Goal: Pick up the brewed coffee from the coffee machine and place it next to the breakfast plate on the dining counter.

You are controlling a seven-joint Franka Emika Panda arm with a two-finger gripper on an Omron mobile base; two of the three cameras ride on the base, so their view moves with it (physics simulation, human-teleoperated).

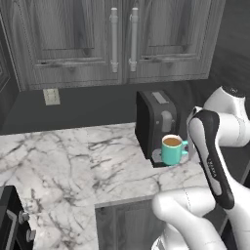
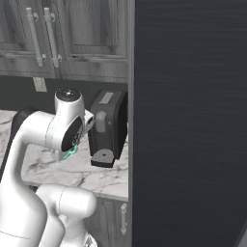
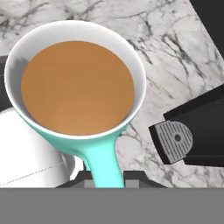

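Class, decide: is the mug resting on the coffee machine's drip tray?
Apart. In the hand view the mug is off to one side of the empty drip tray, with marble countertop showing between them.

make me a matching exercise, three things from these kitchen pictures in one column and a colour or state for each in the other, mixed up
Things:
1. brewed coffee mug
2. coffee machine
3. worktop

Descriptions:
A. white marble with grey veins
B. black and boxy, grey panel on top
C. teal outside, light brown liquid inside

Pairs: 1-C, 2-B, 3-A
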